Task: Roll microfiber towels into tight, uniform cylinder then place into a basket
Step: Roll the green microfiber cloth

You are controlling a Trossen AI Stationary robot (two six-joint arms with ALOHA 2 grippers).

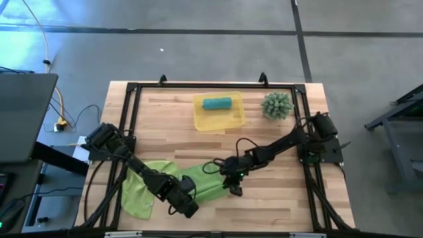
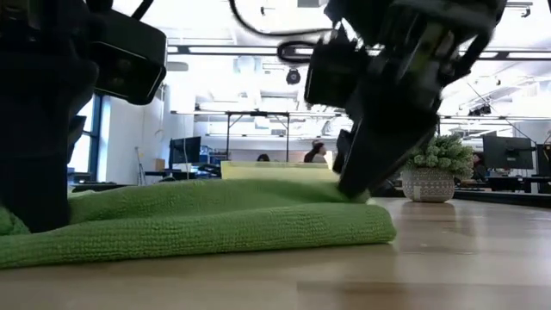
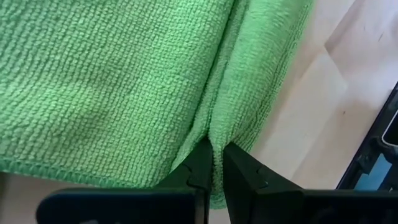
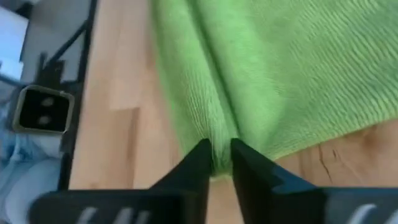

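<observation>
Bright overhead ceiling light; right wrist view blurred; low view backlit.

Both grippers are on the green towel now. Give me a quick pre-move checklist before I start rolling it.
1. Left gripper pinching the lime-green towel: ok, fingers closed on a fold at its edge.
2. Right gripper pinching the same towel: ok, closed on the opposite edge.
3. Towel lying flat: not ok, bunched, and overlapping a second green towel.
4. Basket has room: ok, one teal roll inside, space beside it.
5. Plant clear of the work: ok, beside the basket, apart from the towels.
</observation>
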